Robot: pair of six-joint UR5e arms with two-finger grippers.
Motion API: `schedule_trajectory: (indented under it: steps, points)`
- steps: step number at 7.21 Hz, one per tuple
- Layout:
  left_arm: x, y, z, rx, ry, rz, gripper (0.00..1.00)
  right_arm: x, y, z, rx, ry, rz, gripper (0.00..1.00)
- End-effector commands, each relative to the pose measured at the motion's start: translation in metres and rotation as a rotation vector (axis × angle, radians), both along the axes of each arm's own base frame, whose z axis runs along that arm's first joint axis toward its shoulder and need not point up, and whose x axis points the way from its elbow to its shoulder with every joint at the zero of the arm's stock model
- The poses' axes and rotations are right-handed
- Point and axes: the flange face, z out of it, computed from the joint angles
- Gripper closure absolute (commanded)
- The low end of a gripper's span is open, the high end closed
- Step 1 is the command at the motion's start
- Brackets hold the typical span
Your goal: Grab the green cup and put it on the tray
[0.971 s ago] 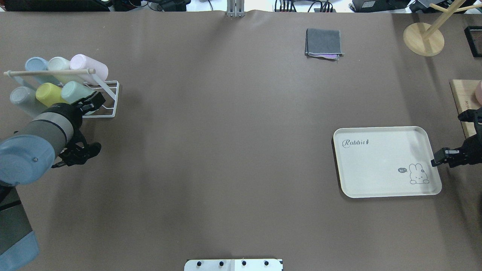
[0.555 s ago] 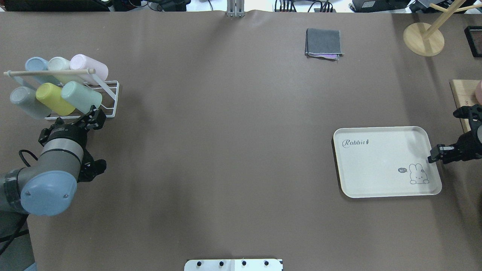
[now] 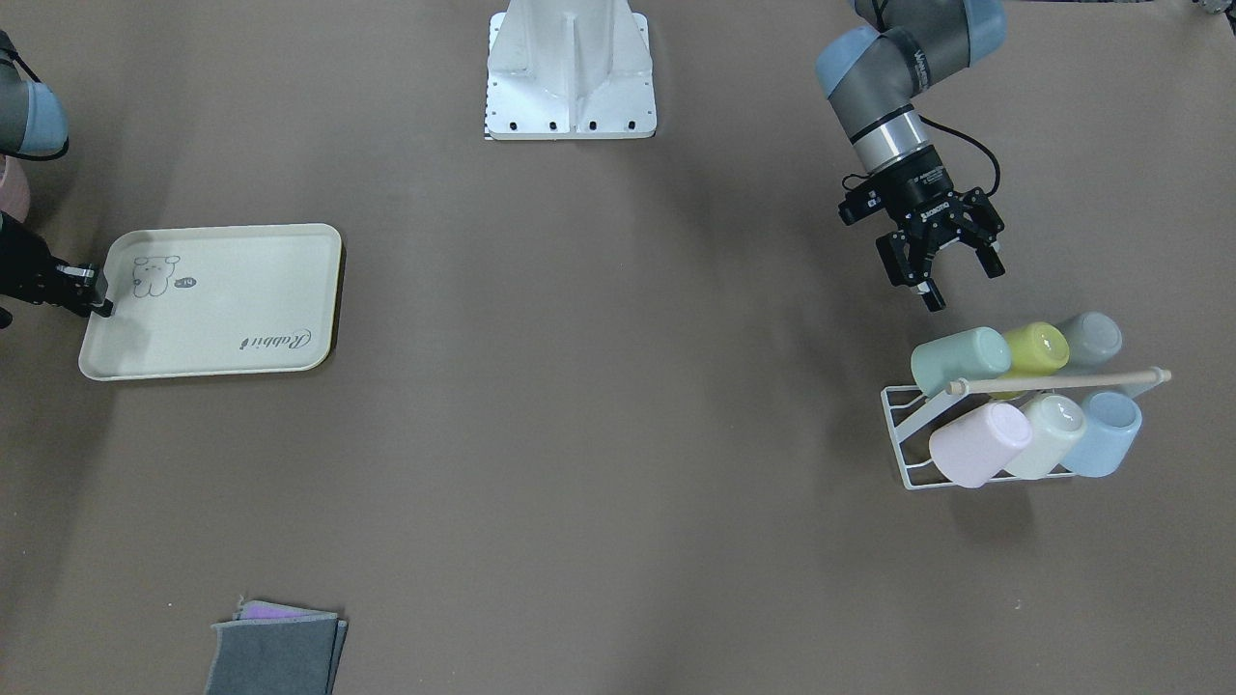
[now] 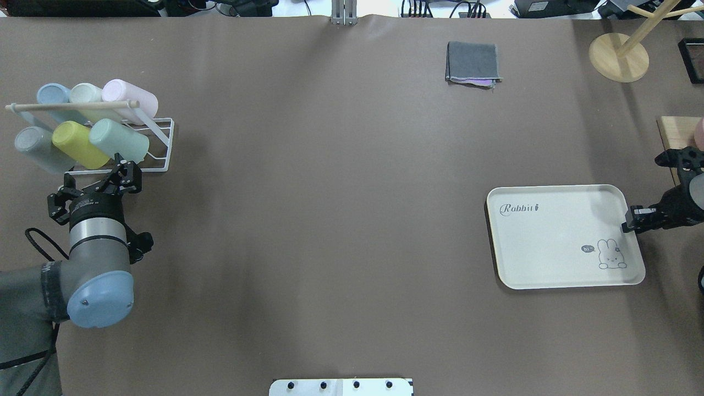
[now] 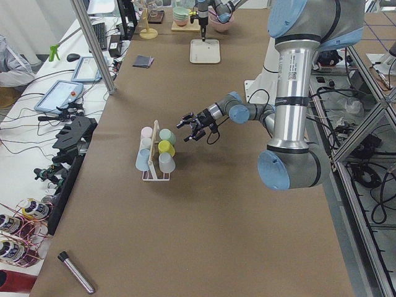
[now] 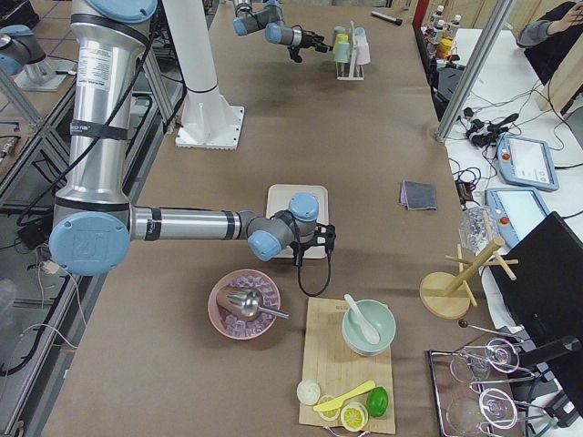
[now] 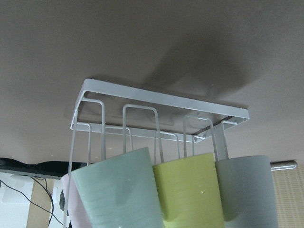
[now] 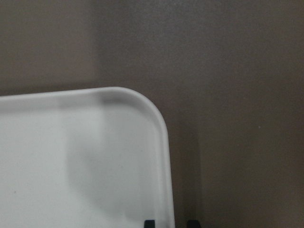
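The green cup (image 4: 118,138) hangs upside down, tilted, at the near right of a white wire rack (image 4: 160,144). It also shows in the front view (image 3: 959,359) and the left wrist view (image 7: 118,190). My left gripper (image 4: 125,171) is open and empty, just short of the cup's base and pointing at it. The cream tray (image 4: 550,258) lies flat on the right of the table. My right gripper (image 4: 628,224) stands at its right rim. In the right wrist view its fingertips (image 8: 149,222) stand close together on either side of the rim (image 8: 164,142).
The rack holds several other cups, with a yellow-green one (image 4: 80,144) next to the green cup. A folded grey cloth (image 4: 473,63) lies at the back. A wooden stand (image 4: 619,55) and a board (image 4: 674,143) are at the far right.
My left arm has shifted and turned a little, and the open gripper stands before the rack, off the cups. My right gripper has shifted a little along the tray's right rim. The tray has not moved.
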Motion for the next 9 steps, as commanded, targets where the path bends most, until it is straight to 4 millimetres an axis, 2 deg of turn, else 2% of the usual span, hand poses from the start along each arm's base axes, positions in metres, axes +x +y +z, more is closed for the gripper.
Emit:
schedule_trajectory:
  steps: [1, 2, 3, 4, 6, 7, 9]
  points:
    - [0.017, -0.005, -0.006, 0.056, -0.018, -0.019, 0.02, 0.003, 0.002, 0.002, 0.001, -0.001, 0.002, 0.87]
    - [0.035, -0.011, -0.005, 0.058, -0.025, -0.02, 0.02, 0.004, 0.003, 0.003, 0.003, 0.001, -0.002, 0.87]
    - [0.036, -0.011, -0.005, 0.058, -0.025, -0.02, 0.02, 0.005, 0.004, 0.005, 0.003, 0.003, -0.004, 0.87]
    - [0.038, -0.012, 0.002, 0.054, -0.037, -0.021, 0.02, 0.009, 0.001, 0.003, 0.007, -0.001, 0.005, 1.0]
    - [0.042, -0.017, 0.02, 0.044, -0.066, -0.027, 0.02, 0.018, -0.008, -0.008, 0.019, -0.024, 0.025, 1.0]
    - [0.043, -0.018, 0.028, 0.039, -0.073, -0.033, 0.02, 0.015, -0.022, -0.025, 0.037, -0.052, 0.033, 1.0]
    - [0.043, -0.026, 0.029, 0.041, -0.061, -0.052, 0.02, 0.002, -0.056, -0.057, 0.075, -0.092, 0.048, 1.0]
